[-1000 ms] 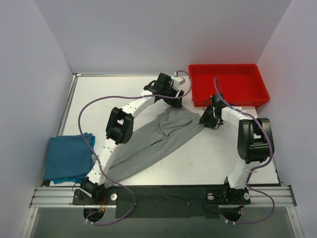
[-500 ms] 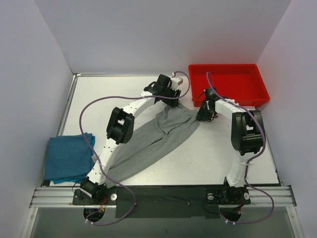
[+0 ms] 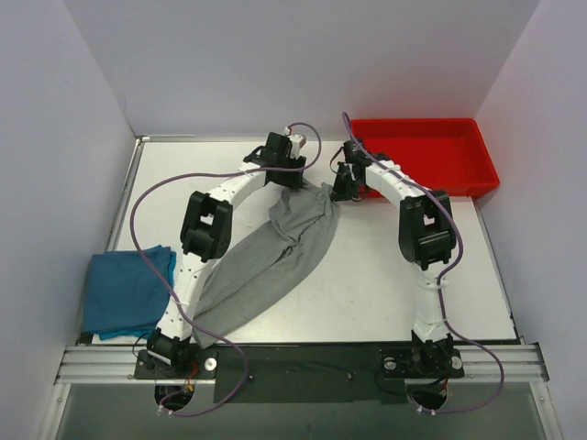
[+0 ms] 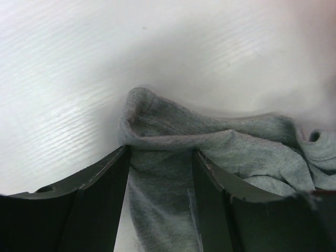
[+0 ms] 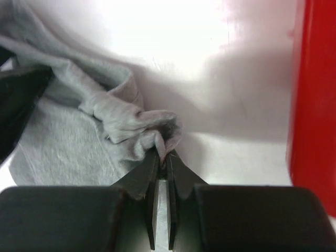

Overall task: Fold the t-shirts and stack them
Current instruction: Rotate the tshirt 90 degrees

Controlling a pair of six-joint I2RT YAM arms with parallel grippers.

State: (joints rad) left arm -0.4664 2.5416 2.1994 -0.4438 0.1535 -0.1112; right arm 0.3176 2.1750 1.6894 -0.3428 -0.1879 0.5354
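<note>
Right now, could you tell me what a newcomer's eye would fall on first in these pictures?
The bright red tray at the far right stands out most. Next comes the grey pair of trousers stretched diagonally across the middle, its far edge pinched by the left hand and the right hand. A folded blue t-shirt lies at the near left edge.

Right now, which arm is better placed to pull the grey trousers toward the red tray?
Right, probably. The right gripper is pinched shut on the trousers, with the tray close beside it. The left gripper only straddles cloth, its fingers apart, farther from the tray.
</note>
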